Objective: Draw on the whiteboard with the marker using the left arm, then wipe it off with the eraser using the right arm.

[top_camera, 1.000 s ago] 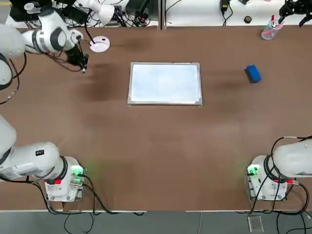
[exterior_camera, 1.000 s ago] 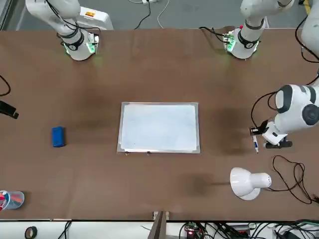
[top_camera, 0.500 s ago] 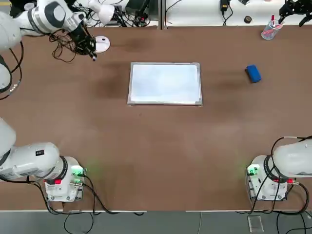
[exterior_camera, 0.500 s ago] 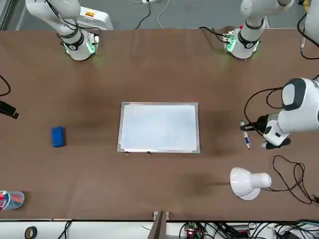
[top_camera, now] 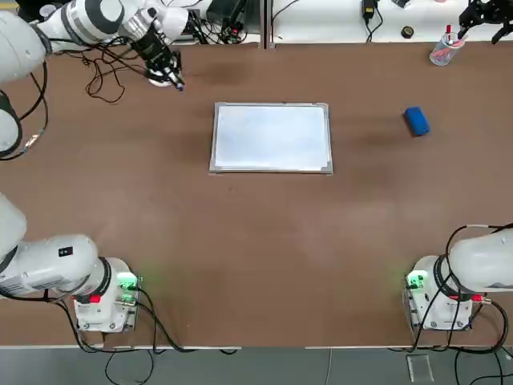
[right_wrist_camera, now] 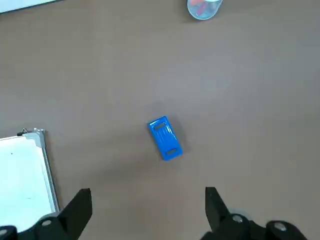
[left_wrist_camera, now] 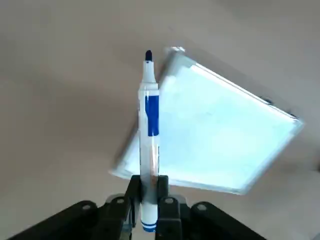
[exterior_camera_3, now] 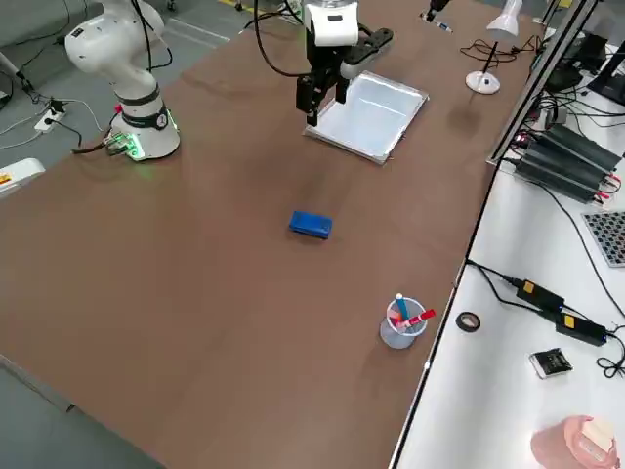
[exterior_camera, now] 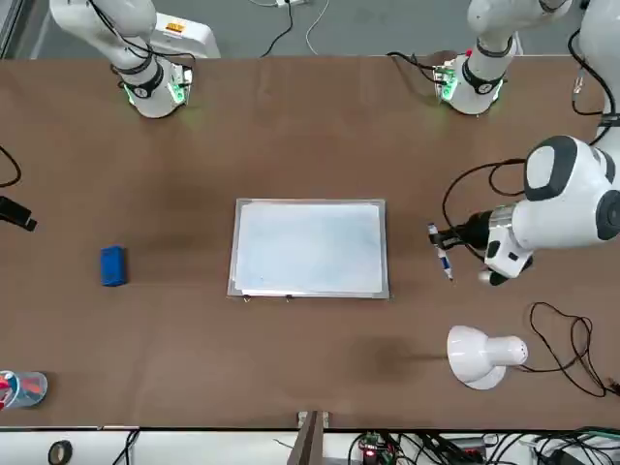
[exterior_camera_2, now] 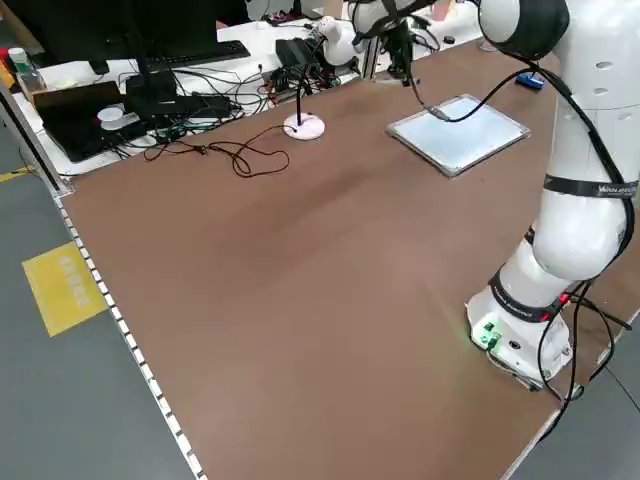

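The whiteboard (top_camera: 271, 137) lies flat mid-table, also visible in the front view (exterior_camera: 310, 247). My left gripper (top_camera: 172, 80) hovers off the board's far left corner, shut on the marker (exterior_camera: 443, 260). In the left wrist view the marker (left_wrist_camera: 149, 125) stands up between the fingers, its dark tip bare and pointing at the whiteboard's (left_wrist_camera: 215, 125) corner. The blue eraser (top_camera: 416, 120) rests on the table right of the board. High above the eraser (right_wrist_camera: 165, 138), my right gripper (right_wrist_camera: 145, 212) is open and holds nothing.
A clear cup of pens (top_camera: 442, 50) stands at the far right edge. A white desk lamp (exterior_camera: 480, 356) and loose black cables (exterior_camera: 567, 339) sit beside the left gripper at the far left. Both arm bases (top_camera: 104, 301) stand along the near edge.
My left gripper has carried the marker rightward along the far side, from beside the lamp base toward the whiteboard's far left corner. The right arm, eraser and board stayed put.
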Motion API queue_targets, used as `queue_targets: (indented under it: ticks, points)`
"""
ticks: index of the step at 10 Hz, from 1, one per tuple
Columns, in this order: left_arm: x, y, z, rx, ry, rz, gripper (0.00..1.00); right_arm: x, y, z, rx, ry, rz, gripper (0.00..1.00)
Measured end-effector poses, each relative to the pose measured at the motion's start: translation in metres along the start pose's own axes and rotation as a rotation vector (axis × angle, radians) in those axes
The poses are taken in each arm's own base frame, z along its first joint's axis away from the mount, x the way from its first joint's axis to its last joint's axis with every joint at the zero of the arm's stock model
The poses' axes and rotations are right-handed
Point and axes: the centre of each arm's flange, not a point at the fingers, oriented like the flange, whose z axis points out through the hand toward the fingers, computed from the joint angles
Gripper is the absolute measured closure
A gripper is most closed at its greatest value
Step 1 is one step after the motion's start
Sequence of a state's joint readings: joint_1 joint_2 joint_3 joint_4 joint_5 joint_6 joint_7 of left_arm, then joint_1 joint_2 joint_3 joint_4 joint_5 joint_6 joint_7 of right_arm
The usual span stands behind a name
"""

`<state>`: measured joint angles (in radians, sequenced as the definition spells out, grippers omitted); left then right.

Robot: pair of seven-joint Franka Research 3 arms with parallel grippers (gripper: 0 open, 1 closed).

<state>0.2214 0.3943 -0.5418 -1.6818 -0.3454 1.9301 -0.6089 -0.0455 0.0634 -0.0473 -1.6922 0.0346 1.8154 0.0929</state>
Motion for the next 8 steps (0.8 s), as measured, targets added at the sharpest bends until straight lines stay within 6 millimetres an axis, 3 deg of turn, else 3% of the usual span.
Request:
queue_targets:
  ticks: [3,8]
  points:
    - [-0.010,0.016,-0.003,-0.115,-0.080,-0.089,0.82,0.000,0.001,0.000,0.000,0.000,0.001,0.00]
    - [-0.014,0.027,-0.001,-0.255,-0.201,-0.188,0.82,0.000,0.002,0.000,0.000,0.000,0.003,0.00]
